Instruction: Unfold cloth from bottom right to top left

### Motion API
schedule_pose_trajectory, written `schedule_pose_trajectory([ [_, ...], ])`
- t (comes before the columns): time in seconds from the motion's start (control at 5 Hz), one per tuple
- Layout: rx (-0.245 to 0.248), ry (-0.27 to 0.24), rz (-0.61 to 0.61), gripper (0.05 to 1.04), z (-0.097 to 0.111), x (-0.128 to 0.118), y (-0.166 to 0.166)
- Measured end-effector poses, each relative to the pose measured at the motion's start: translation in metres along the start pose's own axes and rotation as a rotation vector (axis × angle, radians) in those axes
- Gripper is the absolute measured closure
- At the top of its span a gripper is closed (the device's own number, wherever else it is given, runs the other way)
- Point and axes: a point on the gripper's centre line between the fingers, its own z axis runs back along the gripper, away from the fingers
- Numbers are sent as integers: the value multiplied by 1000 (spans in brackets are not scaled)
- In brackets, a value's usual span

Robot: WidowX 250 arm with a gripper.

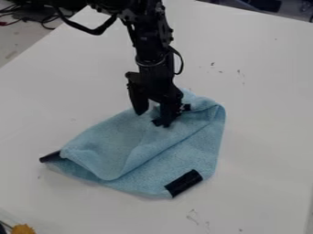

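Note:
The black gripper hangs over the upper part of the light blue cloth, near its back edge. The cloth lies partly folded over itself, with a loose fold running from lower left to upper right. A black patch marks its lower right corner, and another black piece sticks out at the left corner. Right at the gripper, small dark bits overlap the cloth, and whether any fabric is held there cannot be made out.
The white table surrounds the cloth and carries a few small dark marks. An orange-yellow object stands at the bottom left corner. Dark cables lie beyond the table's edge at the upper left.

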Motion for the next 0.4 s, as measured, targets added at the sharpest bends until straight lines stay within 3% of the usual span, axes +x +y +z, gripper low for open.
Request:
schedule_pose_trajectory([
  [0.2, -16, 20, -11, 141, -8, -3, -2],
  [0.4, -19, 15, -15, 420, -8, -2, -2],
])
